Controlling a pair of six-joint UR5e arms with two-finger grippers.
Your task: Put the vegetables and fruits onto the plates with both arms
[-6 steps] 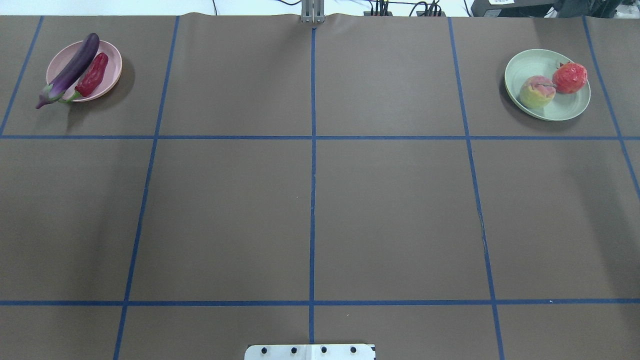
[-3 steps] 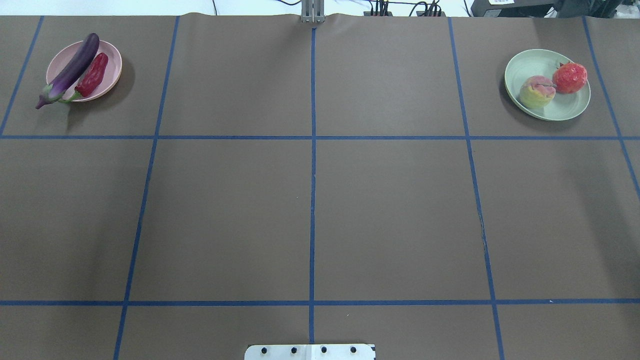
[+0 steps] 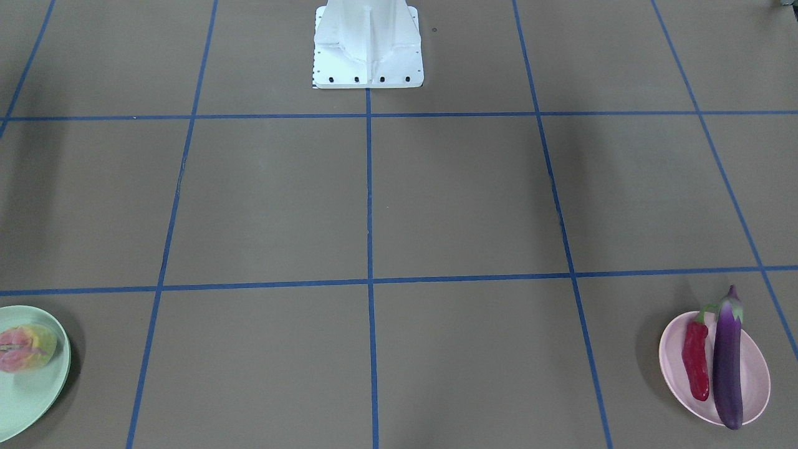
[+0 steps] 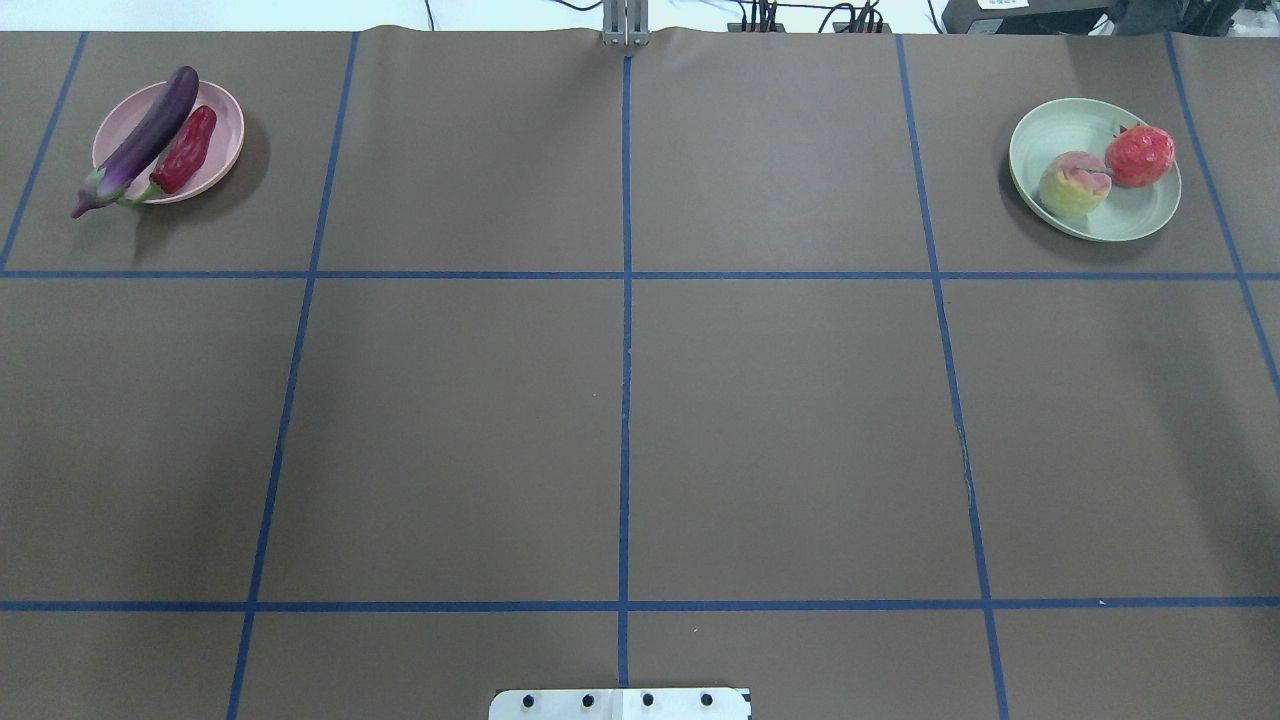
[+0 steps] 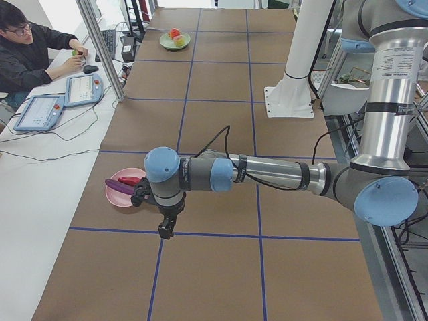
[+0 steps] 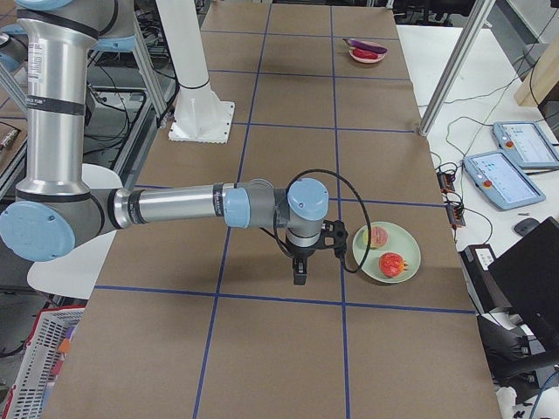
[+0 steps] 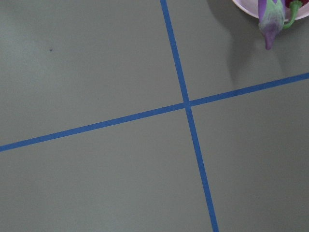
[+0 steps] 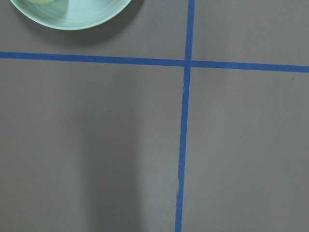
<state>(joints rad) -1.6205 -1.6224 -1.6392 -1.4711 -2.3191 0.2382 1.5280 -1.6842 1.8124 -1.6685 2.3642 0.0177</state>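
Note:
The purple eggplant (image 4: pixel 140 135) and the red chili pepper (image 4: pixel 187 150) lie on the pink plate (image 4: pixel 228 135) at the far left; the eggplant's cap hangs over the rim (image 7: pixel 270 21). The peach (image 4: pixel 1073 184) and the pomegranate (image 4: pixel 1140 156) sit on the mint green plate (image 4: pixel 1060 125) at the far right. The left gripper (image 5: pixel 164 231) hangs above the table beside the pink plate (image 5: pixel 120 195). The right gripper (image 6: pixel 300 278) hangs beside the green plate (image 6: pixel 384 253). Both show only in the side views, so I cannot tell whether they are open or shut.
The brown table is marked with blue tape lines (image 4: pixel 625 400). The white robot base (image 3: pixel 368 43) stands at the table's near middle edge. An operator (image 5: pixel 33 53) sits with tablets (image 5: pixel 80 90) and cables along the far side.

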